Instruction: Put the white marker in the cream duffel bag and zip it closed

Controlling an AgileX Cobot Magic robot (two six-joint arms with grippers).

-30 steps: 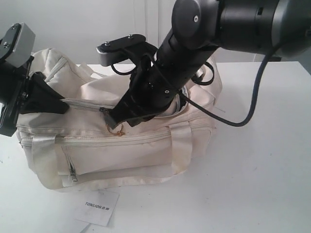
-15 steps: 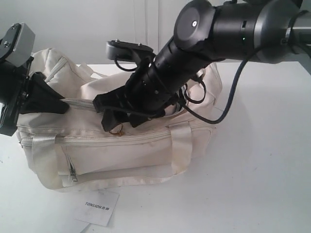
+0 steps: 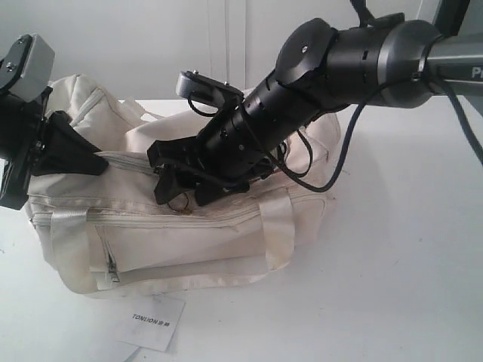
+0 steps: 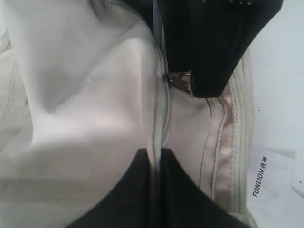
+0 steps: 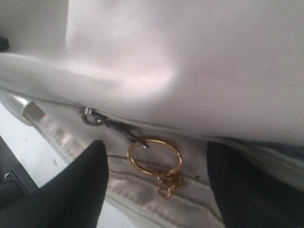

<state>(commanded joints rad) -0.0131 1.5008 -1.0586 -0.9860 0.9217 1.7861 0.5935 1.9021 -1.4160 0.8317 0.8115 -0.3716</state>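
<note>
We see the right gripper [image 3: 181,190] with jaws apart, straddling the gold ring [image 5: 154,156] on the zipper pull, gripping nothing. Left gripper [image 3: 98,162] is pinched on the seam of the cream duffel bag [image 3: 189,234]. The bag sits on the counter [image 3: 392,264]. We can't see the white marker, possibly inside.

Robot lab or test bench, bare white tabletop [image 3: 400,286], plain pale wall [image 3: 136,38], black robot arms [image 3: 355,60]

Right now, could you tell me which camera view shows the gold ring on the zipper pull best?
The right wrist view: the gold ring sits large and sharp mid-frame. The exterior view shows only a tiny loop on the bag; the left wrist view catches just a metallic glint.
</note>
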